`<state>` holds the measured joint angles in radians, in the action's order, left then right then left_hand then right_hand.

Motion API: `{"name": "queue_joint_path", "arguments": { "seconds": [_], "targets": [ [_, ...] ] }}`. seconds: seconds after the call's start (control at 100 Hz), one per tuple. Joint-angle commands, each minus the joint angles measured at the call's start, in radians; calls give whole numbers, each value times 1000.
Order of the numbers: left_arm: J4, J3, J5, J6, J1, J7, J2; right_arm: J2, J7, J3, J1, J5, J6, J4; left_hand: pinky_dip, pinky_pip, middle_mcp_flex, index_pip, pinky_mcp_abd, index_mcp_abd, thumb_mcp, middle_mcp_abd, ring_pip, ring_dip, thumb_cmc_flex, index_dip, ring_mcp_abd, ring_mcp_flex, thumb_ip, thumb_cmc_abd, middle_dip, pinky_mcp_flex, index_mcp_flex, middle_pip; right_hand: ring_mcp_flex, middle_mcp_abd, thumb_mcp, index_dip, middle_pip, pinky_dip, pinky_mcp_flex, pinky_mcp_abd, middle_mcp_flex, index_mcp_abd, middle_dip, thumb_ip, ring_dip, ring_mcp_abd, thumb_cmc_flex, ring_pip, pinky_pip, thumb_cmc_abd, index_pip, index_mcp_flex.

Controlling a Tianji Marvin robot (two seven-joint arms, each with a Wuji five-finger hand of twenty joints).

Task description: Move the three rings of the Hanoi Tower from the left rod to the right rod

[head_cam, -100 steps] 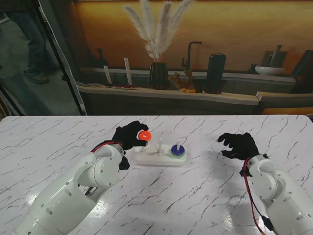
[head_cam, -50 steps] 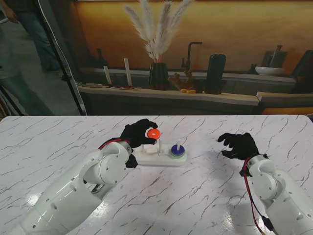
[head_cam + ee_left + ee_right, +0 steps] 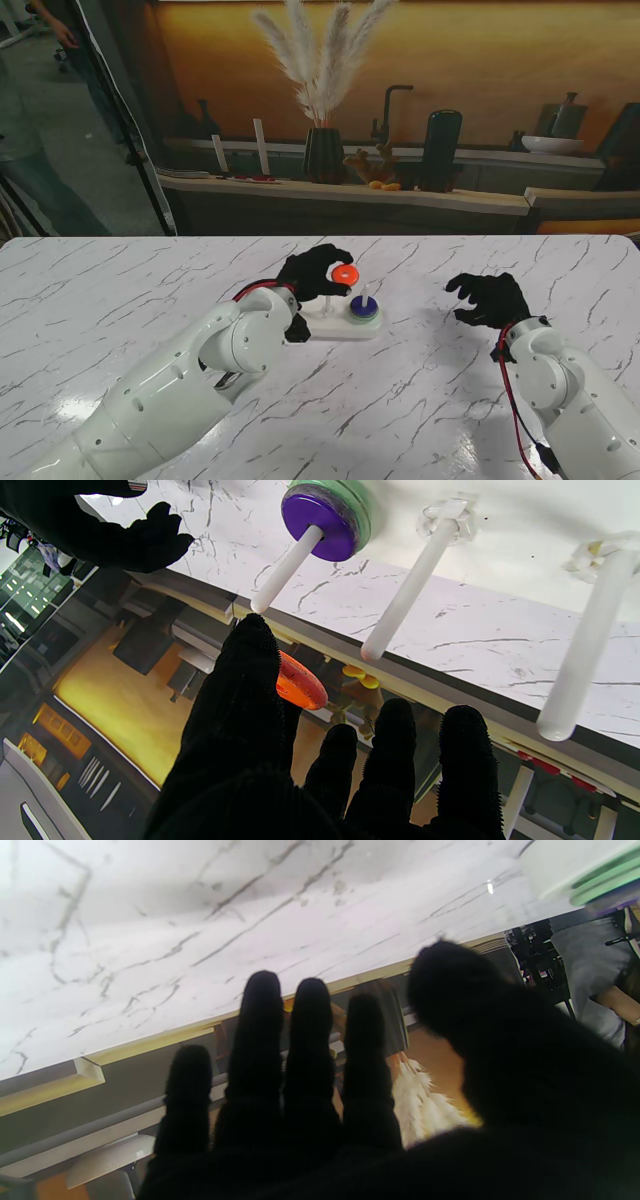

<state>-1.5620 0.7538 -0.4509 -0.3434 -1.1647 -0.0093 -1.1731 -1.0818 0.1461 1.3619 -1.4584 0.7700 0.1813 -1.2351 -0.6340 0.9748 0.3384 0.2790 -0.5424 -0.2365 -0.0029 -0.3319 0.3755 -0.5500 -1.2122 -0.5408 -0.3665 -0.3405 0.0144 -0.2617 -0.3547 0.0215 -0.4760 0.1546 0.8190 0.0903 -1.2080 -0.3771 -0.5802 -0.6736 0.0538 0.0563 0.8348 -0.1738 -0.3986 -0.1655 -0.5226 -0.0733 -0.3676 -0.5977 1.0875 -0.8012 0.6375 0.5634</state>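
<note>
White marble table [image 3: 420, 400] carries the white base [image 3: 335, 325] with three rods. Left hand [image 3: 312, 272] hangs over the base, pinching the orange ring [image 3: 345, 274] between thumb and finger, in the air just left of the right rod [image 3: 365, 293] and near its tip. On the right rod sit the purple ring [image 3: 364, 306] atop the green ring [image 3: 362, 315], touching. Middle rod [image 3: 410, 587] and left rod [image 3: 582, 645] are bare. Right hand [image 3: 490, 297] hovers well right of the base, fingers spread, holding nothing. No readable writing shows anywhere.
</note>
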Motion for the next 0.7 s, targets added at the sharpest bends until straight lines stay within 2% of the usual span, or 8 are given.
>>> {"name": "queue_joint_path", "arguments": {
  "seconds": [0.0,0.69],
  "targets": [
    [4,-7,7,15,4,-12,-13,-6,-1,-2,-8,-2,0,3,-9,52,12,46,-38,27,21,-8,17,-10,-64,-37,-6,-22,-5,61,4,0,-49,-11,10,11,-10,-7,-20,-15,-8,307,14,12,-8,48,-9,-9,-13,-25,19,3,17,14],
    [42,-74,61,11,43,10,-43,-6,2,4,-7,0,-5,8,-6,45,11,47,-41,26,21,-7,16,-10,-65,-35,-5,-22,-5,61,4,-4,-49,-10,11,11,-10,-7,-20,-15,-8,308,13,12,-8,48,-9,-8,-14,-26,19,3,16,12]
  ]
}}
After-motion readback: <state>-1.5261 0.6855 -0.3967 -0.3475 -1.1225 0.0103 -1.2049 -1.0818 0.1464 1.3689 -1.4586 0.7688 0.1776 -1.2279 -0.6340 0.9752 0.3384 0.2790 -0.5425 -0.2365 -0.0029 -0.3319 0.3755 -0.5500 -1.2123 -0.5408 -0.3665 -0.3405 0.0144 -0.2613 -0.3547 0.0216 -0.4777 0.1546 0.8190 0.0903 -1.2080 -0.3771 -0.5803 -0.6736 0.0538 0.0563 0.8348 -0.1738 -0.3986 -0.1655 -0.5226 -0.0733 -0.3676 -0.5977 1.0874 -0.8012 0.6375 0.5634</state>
